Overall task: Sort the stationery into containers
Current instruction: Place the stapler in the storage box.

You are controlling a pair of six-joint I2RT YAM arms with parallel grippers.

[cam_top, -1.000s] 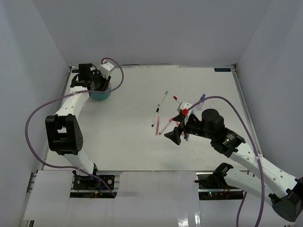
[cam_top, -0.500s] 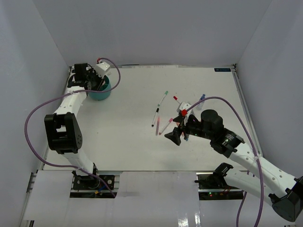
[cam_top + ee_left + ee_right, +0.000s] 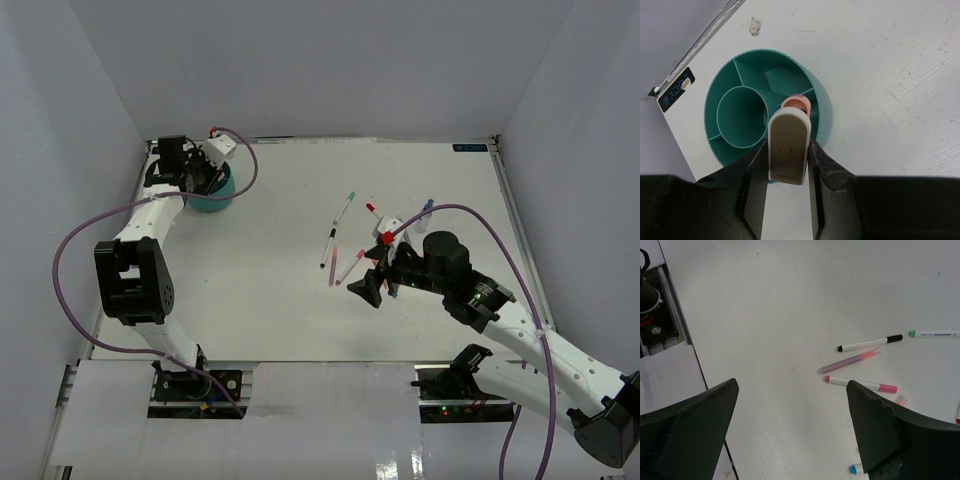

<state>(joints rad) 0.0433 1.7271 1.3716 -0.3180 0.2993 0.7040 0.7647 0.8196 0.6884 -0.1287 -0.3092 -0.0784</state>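
The round teal plastic desk organizer (image 3: 820, 107) sits in the table's far left corner. Every compartment you can see into from the left wrist view is bare, though the part under the gripper is hidden. Your left gripper (image 3: 786, 160) is closed partway on a cream, flat, round-ended piece (image 3: 788, 132) with a pinkish disc at its far end. It grips the piece by its two sides, hanging over the organizer's near side beside the central tube (image 3: 740, 117). You cannot tell whether the piece touches the rim. So the first item looks about to go in, but is not yet delivered.

Everything else is left to do. Well apart, at the table's middle right, the thin markers lie loose on the white table (image 3: 765, 300):
- a black-capped marker (image 3: 870, 343)
- a green-capped marker (image 3: 932, 333)
- a translucent pink pen (image 3: 850, 360)
- a pink-capped marker (image 3: 860, 384)

A blue cap (image 3: 854, 469) also shows at the frame's edge. Your right gripper (image 3: 790, 385) hovers above them, jaws spread wide with nothing between them. By my reading you are near the start, with one piece at the container and none clearly inside.
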